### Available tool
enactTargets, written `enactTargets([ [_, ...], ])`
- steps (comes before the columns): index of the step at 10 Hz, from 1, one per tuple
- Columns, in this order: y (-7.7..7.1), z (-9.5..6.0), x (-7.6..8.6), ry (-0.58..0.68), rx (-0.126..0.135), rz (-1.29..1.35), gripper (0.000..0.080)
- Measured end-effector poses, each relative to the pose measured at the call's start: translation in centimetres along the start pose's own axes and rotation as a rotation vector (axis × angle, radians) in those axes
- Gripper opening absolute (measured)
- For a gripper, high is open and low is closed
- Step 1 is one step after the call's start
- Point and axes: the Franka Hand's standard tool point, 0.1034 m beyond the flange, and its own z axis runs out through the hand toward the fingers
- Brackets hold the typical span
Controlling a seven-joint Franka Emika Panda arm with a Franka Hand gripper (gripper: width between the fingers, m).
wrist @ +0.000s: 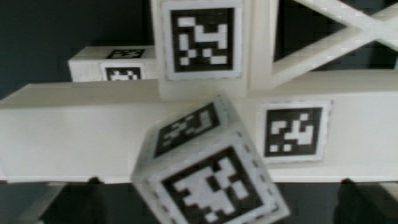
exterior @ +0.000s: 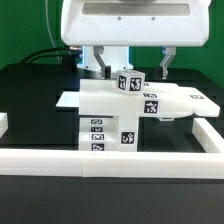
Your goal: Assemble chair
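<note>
table (exterior: 30, 90): black top, filling the middle of the frame
border rail (exterior: 110, 162): long plain white, across the lower frame, short arm up the right edge
cables (exterior: 45, 55): dark, upper left

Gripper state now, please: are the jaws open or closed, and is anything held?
Gripper: jaws open, spread on either side of a small white tagged plastic cube-ended chair part; no grip on it can be seen.

One gripper (exterior: 128, 66) is hanging over one cluster of white chair parts (exterior: 112, 118); at least six square tags (exterior: 151, 106) are showing, and one border rail (exterior: 110, 157) is running along the front.
</note>
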Motion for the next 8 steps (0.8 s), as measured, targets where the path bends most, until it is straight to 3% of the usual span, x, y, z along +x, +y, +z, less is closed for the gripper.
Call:
enactTargets([
  [2,-0.37,0.01,-0.52,-0.053,0.003,-0.018,0.0648],
  [3,-0.56,0.20,-1.05,-0.139,0.004,-0.038,0.0648],
  [4,-0.61,0.38,-0.92,-0.188,-0.009,-0.064,0.0648],
  [5,-0.54,0.49,-0.75,-0.198,-0.021,-0.080,0.0648],
  [8,-0.20,0.51,-0.60,-0.185,-0.021,-0.112,0.0648],
])
